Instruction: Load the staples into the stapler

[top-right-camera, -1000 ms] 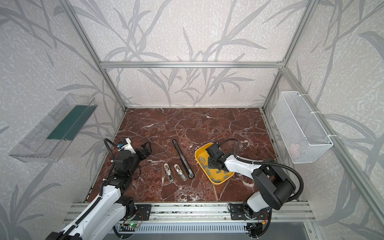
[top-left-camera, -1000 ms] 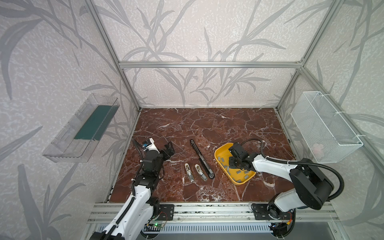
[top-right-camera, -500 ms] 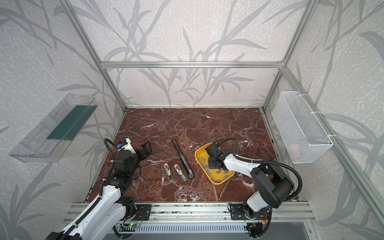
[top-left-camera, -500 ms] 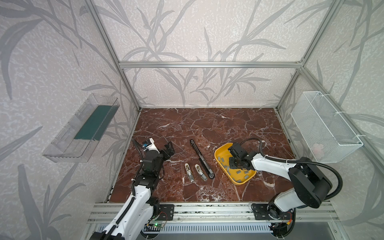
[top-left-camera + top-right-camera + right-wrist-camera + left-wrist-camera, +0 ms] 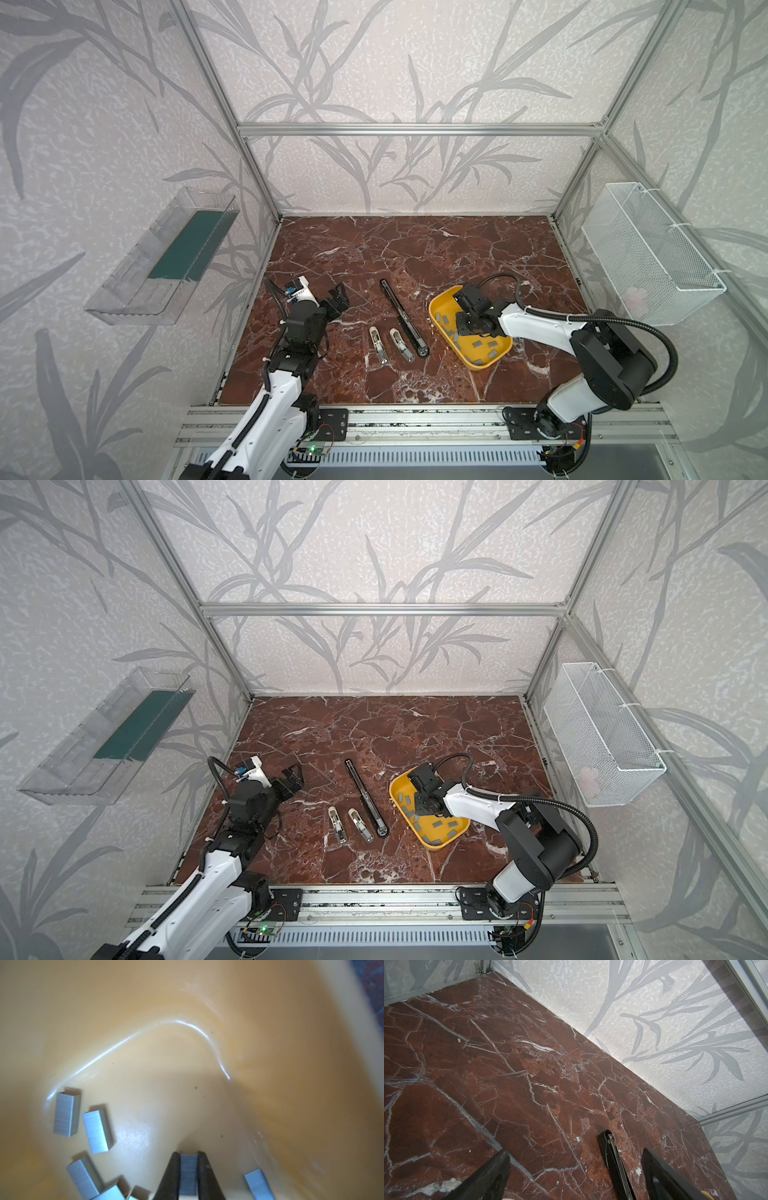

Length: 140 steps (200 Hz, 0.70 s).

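Note:
The long black stapler (image 5: 402, 318) lies on the marble table, its narrow end also in the left wrist view (image 5: 612, 1159). A yellow tray (image 5: 440, 299) to its right holds several loose grey staple strips (image 5: 478, 344). My right gripper (image 5: 461, 328) reaches down into the tray. In the right wrist view it (image 5: 188, 1154) is shut on one staple strip (image 5: 188, 1174) that rests on the tray floor, with other strips (image 5: 66, 1113) lying beside it. My left gripper (image 5: 337, 300) hovers open over bare marble left of the stapler, its fingers (image 5: 496, 1169) wide apart with nothing between them.
Two small cream-and-silver pieces (image 5: 378, 345) (image 5: 401, 344) lie just left of the stapler's rounded end. A clear wall bin (image 5: 162, 266) hangs on the left and a white wire basket (image 5: 648, 253) on the right. An aluminium rail (image 5: 415, 419) borders the front.
My right gripper's jaws have closed on a staple strip inside the yellow tray. The left arm has not moved.

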### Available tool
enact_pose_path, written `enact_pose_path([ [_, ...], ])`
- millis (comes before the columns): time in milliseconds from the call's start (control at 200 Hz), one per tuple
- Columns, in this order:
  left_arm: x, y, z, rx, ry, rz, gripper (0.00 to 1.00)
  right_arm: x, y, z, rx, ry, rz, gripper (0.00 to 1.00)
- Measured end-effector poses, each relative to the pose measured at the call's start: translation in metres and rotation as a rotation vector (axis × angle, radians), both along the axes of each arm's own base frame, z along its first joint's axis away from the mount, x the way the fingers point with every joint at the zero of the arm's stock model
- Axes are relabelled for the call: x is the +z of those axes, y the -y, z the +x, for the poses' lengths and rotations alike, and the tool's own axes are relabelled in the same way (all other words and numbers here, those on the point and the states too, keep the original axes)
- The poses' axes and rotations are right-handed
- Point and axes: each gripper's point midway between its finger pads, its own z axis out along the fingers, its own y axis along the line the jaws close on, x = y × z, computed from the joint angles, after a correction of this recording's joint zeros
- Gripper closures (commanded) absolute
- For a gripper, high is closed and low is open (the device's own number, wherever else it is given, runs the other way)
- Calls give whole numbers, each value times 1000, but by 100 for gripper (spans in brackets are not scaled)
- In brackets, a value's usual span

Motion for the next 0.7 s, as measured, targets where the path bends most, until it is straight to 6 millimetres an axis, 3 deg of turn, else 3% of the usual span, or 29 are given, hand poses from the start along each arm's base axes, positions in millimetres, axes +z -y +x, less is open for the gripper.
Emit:
enact_pose_path([
  [250, -2, 4, 4, 21, -40, -121, 1, 3, 0, 0, 15, 24, -33, 86],
  [495, 57, 33, 11, -41, 28, -353, 1, 16, -7, -7, 67, 71, -69, 86],
  [700, 53, 44, 8, -72, 28, -431, 1, 24, -11, 2, 85, 109, -103, 88],
])
